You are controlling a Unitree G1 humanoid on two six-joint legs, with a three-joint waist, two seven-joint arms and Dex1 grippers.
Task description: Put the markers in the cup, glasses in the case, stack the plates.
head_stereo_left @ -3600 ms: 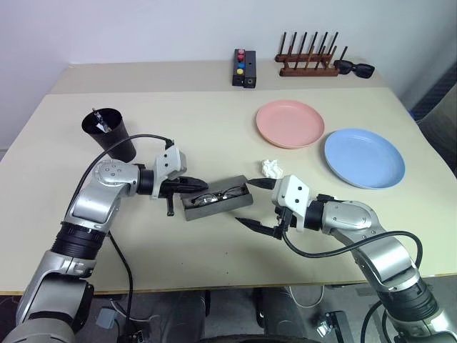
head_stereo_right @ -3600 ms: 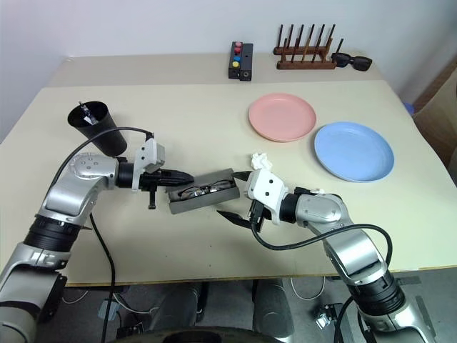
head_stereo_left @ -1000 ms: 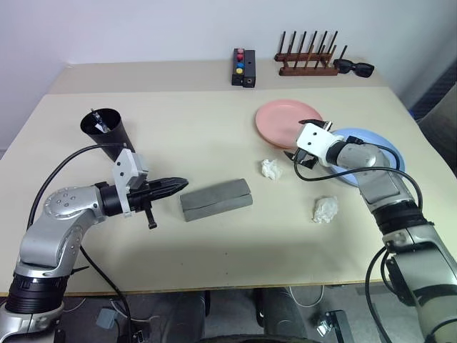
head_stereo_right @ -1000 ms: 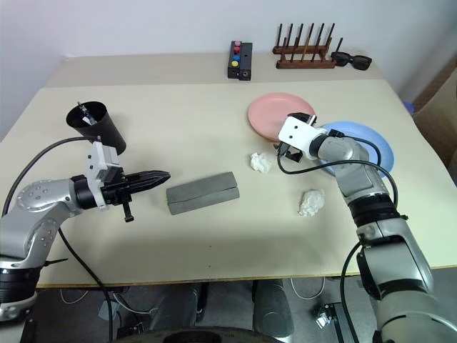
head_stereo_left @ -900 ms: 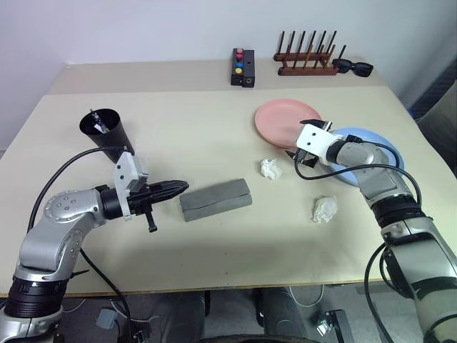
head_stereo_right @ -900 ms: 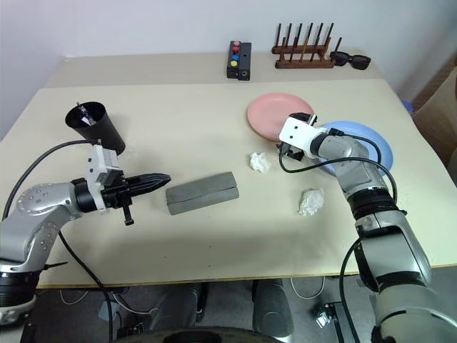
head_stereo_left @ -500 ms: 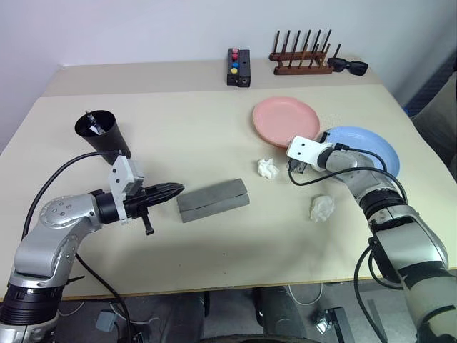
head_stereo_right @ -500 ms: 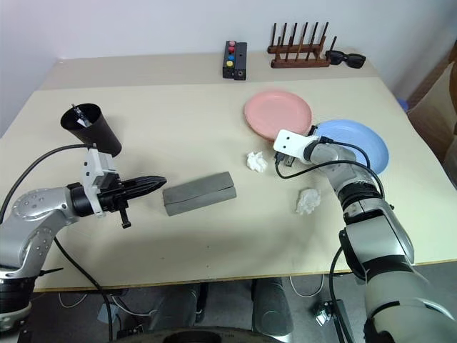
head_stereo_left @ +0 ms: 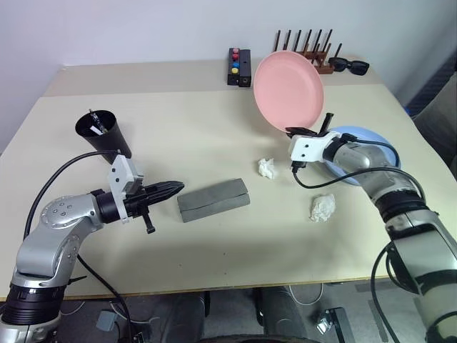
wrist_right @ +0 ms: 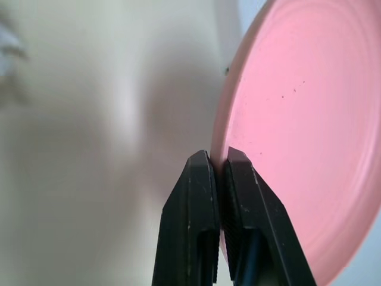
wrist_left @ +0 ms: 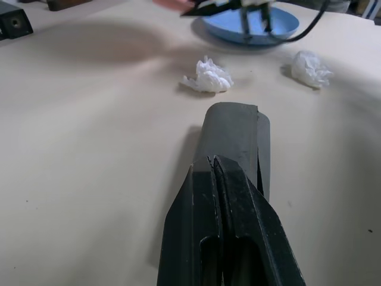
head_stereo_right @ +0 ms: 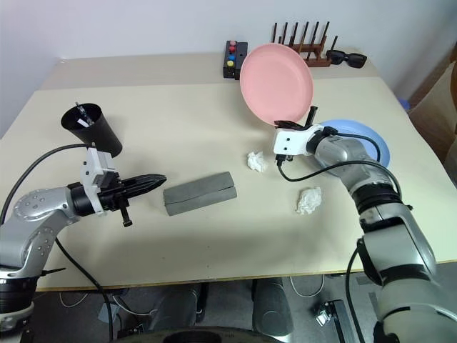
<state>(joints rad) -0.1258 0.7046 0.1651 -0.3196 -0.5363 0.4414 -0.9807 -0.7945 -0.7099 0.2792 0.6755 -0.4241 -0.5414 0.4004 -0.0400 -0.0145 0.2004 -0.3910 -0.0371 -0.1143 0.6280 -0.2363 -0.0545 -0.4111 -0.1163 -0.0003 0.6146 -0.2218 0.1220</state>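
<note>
I have the pink plate (head_stereo_left: 288, 81) pinched at its lower rim in my right gripper (head_stereo_left: 308, 131), its two black fingers clamped on the edge, and the plate stands nearly upright above that gripper, clear of the table (head_stereo_left: 214, 136). The blue plate (head_stereo_left: 371, 143) lies flat just behind and beside the same gripper, partly hidden by the forearm. Two crumpled white tissues sit near it: one (head_stereo_left: 267, 168) just to its left, the other (head_stereo_left: 322, 208) in front of the arm. My left gripper (head_stereo_left: 171, 190) has its fingers pressed together on nothing, its tip aimed at the grey case (head_stereo_left: 213, 201), which lies shut just ahead of it, not touching. The black cup (head_stereo_left: 104, 135) stands behind my left arm, with a marker (head_stereo_left: 95, 121) showing inside.
</note>
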